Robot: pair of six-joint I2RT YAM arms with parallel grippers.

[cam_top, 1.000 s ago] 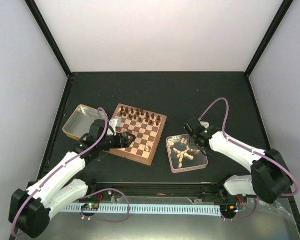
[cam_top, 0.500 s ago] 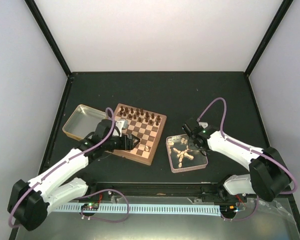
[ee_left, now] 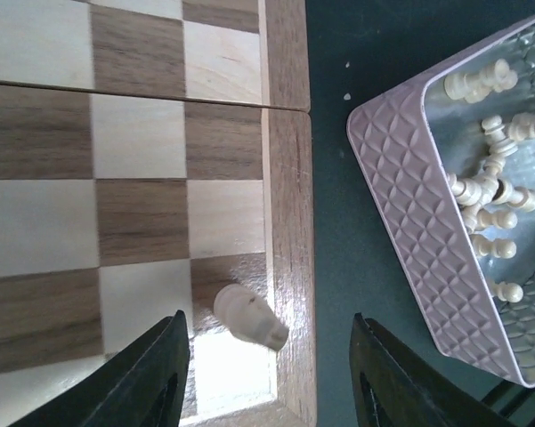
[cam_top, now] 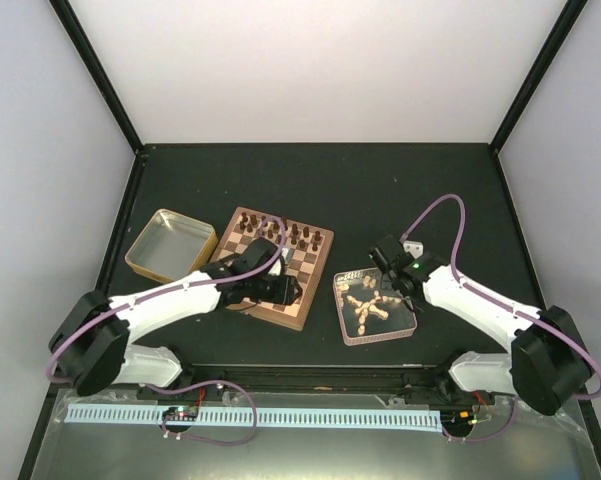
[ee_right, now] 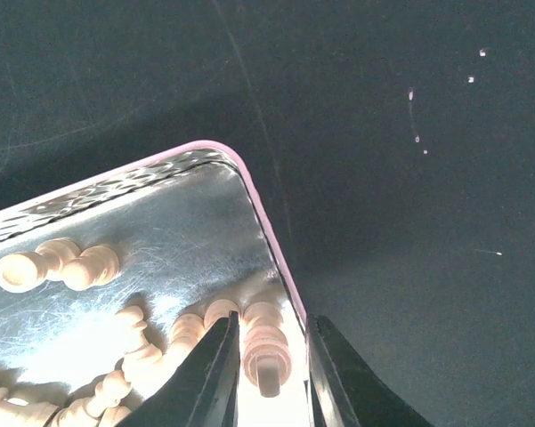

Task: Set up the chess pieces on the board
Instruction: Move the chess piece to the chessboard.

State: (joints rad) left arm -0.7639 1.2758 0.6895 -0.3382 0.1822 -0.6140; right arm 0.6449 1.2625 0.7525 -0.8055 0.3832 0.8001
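Chess pieces [cam_top: 366, 308] of pale wood lie mostly heaped in a pink-rimmed tray [cam_top: 380, 341], which sits just to the right of the board [cam_top: 306, 264] and apart from it. One pale piece [ee_left: 249, 318] is on the board itself. It stands upright on the squares at the near right corner, close to the tan border.

The left gripper [ee_left: 269, 320] hangs over that corner. Its fingers are spread wide on either side of the pale piece and touch neither the piece nor the wood.

The right gripper [ee_right: 269, 322] is right of the board, above the far right corner of the tray. Its fingers are drawn in close around a gripped piece [ee_right: 265, 354]. That piece looks larger than the loose ones under it, and the wrist view does not show clearly whether both pads are touching it.

Dark chessmen [cam_top: 280, 228] stand in rows along the far side of the board. A yellow-rimmed tin [cam_top: 166, 246] rests just left of the board, near its far left corner. Everything sits on a black table [cam_top: 380, 190].
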